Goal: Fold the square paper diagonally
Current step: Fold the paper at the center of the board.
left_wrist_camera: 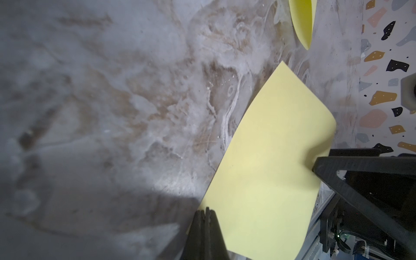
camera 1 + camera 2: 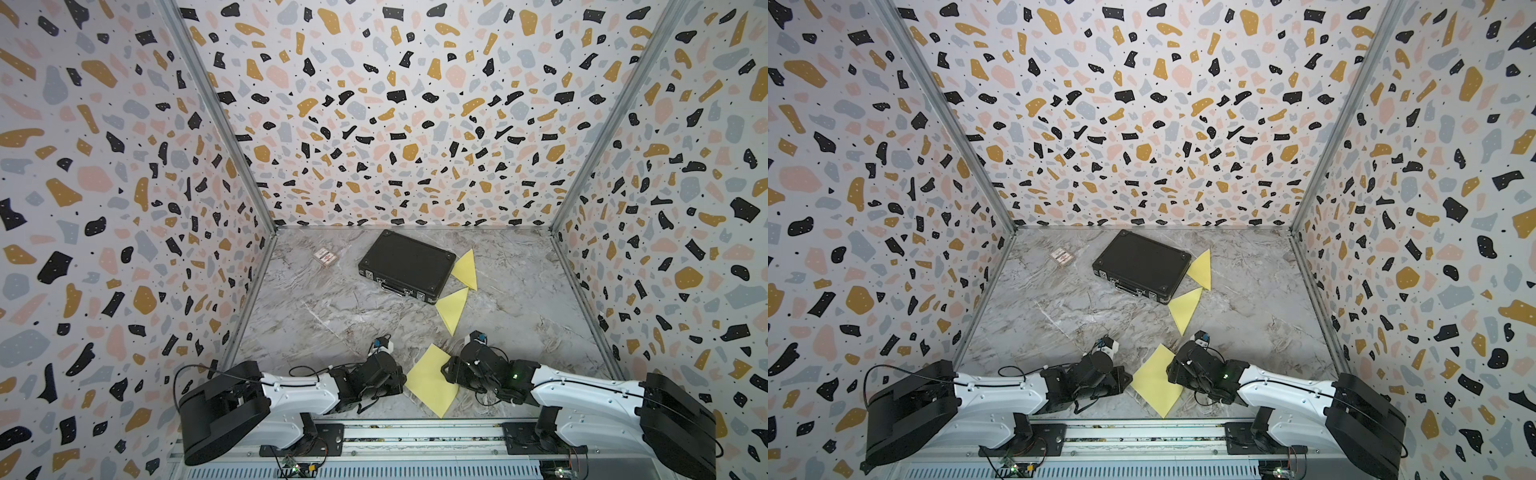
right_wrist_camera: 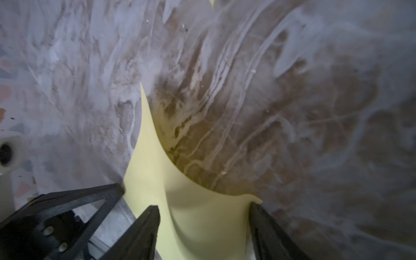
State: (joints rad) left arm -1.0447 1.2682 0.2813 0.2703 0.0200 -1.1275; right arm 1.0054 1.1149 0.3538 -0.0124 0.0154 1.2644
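Left wrist view shows my left claw (image 1: 206,212) with its two fingers pressed together on the left corner of the square paper (image 1: 270,157). As far as I can tell, that corner is nipped between them and raised a little off the marble table (image 1: 112,112). In both top views the square paper (image 2: 428,382) lies at the near edge of the table, between my two claws and only a small gap away from the nearest folded triangle (image 2: 453,309) farther back. It looks thin, light and limp, bowing wherever it is lifted. I judge it will flop, slide on the smooth marble and keep any crease a hard pinch gives it. The corners are the place to hold it, lightly. Right wrist view shows my right claw (image 3: 204,209) spread wide, with the curled right corner between its fingers but not gripped.
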